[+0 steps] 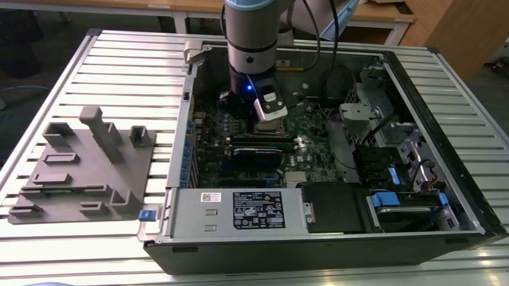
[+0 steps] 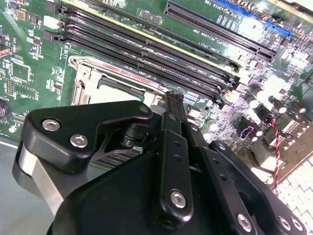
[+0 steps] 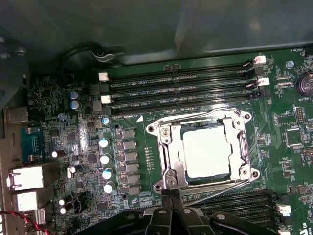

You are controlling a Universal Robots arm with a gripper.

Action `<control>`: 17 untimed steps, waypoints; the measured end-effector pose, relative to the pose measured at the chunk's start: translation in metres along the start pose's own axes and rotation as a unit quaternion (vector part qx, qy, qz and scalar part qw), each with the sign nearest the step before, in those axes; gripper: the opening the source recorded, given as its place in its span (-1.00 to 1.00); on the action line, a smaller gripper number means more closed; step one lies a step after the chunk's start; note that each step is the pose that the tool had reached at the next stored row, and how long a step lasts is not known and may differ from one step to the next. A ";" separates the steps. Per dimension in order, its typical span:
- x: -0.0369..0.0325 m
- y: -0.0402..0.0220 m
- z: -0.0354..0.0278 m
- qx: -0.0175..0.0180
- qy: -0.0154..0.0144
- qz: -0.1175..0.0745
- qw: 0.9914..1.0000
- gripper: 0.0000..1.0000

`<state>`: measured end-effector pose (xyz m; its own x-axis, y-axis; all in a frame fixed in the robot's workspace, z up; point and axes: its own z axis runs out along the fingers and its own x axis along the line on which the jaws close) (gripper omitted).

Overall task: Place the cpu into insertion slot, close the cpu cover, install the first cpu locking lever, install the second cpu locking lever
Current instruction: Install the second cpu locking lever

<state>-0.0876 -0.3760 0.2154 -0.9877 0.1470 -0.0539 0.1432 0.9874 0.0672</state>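
Chip first: the cpu (image 3: 206, 152), a small flat square with a pale silver-grey metal top, already lies inside the insertion slot (image 3: 168, 131), the square dark socket with a shiny metal rim on the green circuit board (image 3: 142, 205). It sits flat and straight in there, so I think the first step is done.

The cpu cover (image 3: 235, 146), a thin silver metal frame with a hole cut in the middle, lies down flat around the chip. The chip's top shows through the hole. So the cover looks closed too.

Thin silver wire levers run along the edges of the slot. One lever (image 3: 215, 188) pokes out at a slant along the edge nearest the gripper. It does not look tucked under its hook, so I think the locking levers are the part left to do. I cannot tell for sure if the other one is locked.

The black metal gripper (image 3: 172, 198) hangs low, right at the edge of the slot near that slanted lever. Its fingers (image 2: 172, 105) look pressed close together with nothing held between them. I cannot tell if the tip touches the lever or the frame.

In the exterior view, the arm reaches down into the open black computer case (image 1: 318, 244), which lies on a ribbed metal table (image 1: 119, 59).
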 end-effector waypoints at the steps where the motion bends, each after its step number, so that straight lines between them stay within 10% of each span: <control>1: 0.0000 0.0000 0.0000 0.000 0.000 0.000 1.000 -0.79; 17: -0.0010 -0.0070 -0.0004 0.000 0.000 0.000 1.000 -0.79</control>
<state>-0.0876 -0.3831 0.2154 -0.9877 0.1469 -0.0539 0.1432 0.9874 0.0672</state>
